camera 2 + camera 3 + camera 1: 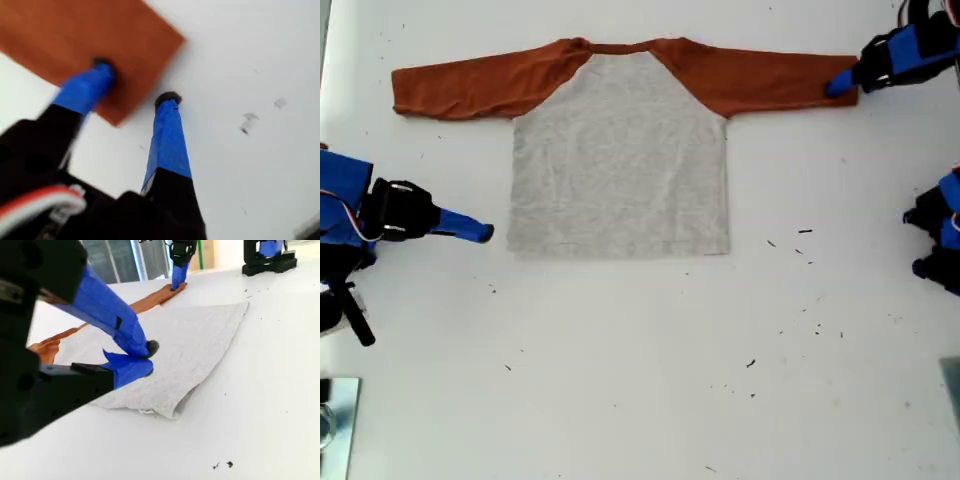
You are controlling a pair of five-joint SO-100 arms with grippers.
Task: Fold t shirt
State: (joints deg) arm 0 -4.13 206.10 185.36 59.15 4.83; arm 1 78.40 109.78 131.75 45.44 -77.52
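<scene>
You have the t shirt (620, 160) lying flat on the white desk (640, 380), grey body toward the camera, both orange sleeves spread wide. At the exterior view's left, my second end effector (470, 228) sits just beside the shirt's lower hem corner, its jaws nearly closed with nothing between them. At the exterior view's right, my first end effector (135, 82) stands open over the sleeve cuff (100, 55), one fingertip on the cloth, one on the desk; that view is blurred, so contact is probable. Dark specks (805, 240) dot the desk right of the shirt.
</scene>
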